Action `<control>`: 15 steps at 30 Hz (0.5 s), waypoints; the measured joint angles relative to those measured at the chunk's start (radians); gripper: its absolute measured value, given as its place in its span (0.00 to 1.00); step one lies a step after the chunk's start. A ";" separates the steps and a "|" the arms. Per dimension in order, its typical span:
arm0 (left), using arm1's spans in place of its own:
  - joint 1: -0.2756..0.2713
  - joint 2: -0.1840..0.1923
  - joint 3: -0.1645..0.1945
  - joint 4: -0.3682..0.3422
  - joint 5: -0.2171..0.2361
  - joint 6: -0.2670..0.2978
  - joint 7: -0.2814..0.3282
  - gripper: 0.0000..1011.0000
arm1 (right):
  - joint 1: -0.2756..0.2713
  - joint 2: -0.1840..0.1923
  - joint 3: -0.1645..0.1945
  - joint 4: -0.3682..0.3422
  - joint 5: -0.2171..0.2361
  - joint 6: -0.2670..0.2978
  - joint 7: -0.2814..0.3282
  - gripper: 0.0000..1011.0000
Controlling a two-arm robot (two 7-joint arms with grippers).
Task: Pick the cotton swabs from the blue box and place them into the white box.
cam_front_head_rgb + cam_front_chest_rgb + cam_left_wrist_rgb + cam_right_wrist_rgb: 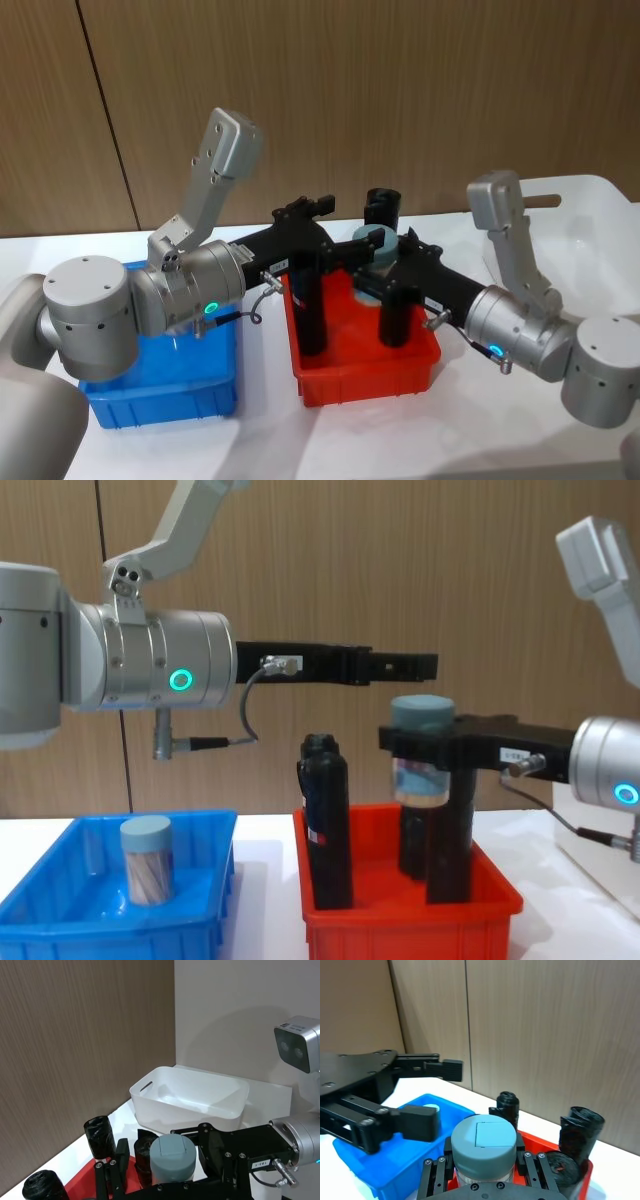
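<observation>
My right gripper [380, 260] has its fingers pinched on one jar of cotton swabs [483, 1141]. They clamp the clear body from both sides just under the grey-blue lid. The jar's long axis is upright, lid up. It hangs between my fingers over the red bin [365, 385], in among the black cylinders [310, 300] and clear of the bin floor.

The coming move turns on where the white box [190, 1095] lies. It sits on the outer side of my right fingers, away from my left gripper [405, 666], well apart and lower than the jar. My right arm is the nearer one and already has the load, so I judge the carry belongs to it: sideways away from the cylinders, then down into the box with the jar kept upright. The cylinder tops near my fingers are what I could knock on the way.

My left gripper hovers higher up, on the far side of the held jar from the white box. Its fingers are spread with nothing between them.

Counted: two swab jars, the one in my right fingers and a second jar [147, 860] standing upright in the blue box [110, 915], below and behind my left fingers. There are at least three black cylinders in the red bin, and I cannot tell whether another hides behind them. There is one blue box, one red bin and one white box, whose inside looks bare
</observation>
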 joint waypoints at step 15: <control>0.000 0.000 0.000 0.000 0.000 0.000 0.000 0.99 | -0.004 0.040 0.051 0.017 0.025 -0.008 -0.056 0.67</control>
